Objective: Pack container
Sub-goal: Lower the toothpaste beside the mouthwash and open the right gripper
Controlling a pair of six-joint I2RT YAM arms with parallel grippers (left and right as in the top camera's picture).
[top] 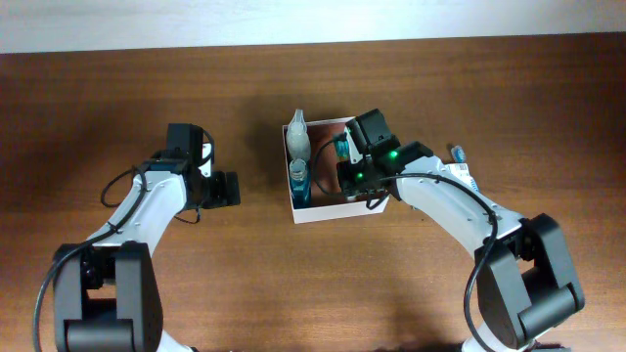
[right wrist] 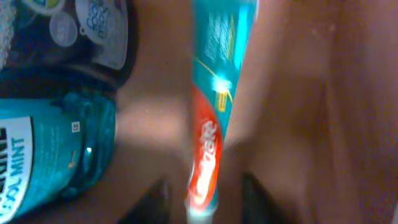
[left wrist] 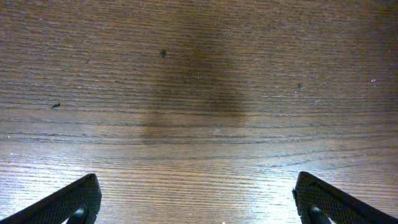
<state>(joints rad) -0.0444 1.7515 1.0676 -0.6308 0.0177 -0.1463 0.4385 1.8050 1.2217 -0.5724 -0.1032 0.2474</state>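
One container (top: pixel 337 211), square and shallow with thin white walls and a reddish-brown floor, sits open-topped near the middle of the table (top: pixel 147 88), a little toward the right arm's side. Along its left wall stands a teal mouthwash bottle (top: pixel 299 182), upright, with "MINT" legible on the label in the right wrist view. Just beyond that bottle, in the far left corner, rests a pale object with a pointed top (top: pixel 298 135); what it is cannot be told from above. Beside the bottle, nearer the middle of the floor, lies a teal-and-red toothpaste tube (right wrist: pixel 211 118), flat and apart from the mouthwash, with bare floor showing between them.

Over the container hangs the right claw (right wrist: pixel 205 190), reaching down inside the walls. Its dark fingers (right wrist: pixel 260 196) stand narrowly apart on either side of the tube's near end. A strip of floor shows between each finger and the tube, so they straddle it without pinching, though this view is blurred.

Outside the box, on the table close to the right arm, lies a small blue-and-white thing (top: pixel 460 156), too small to name.

Well off to the other side, the left claw (left wrist: pixel 199 199) gapes wide above bare wood, holding and touching nothing.
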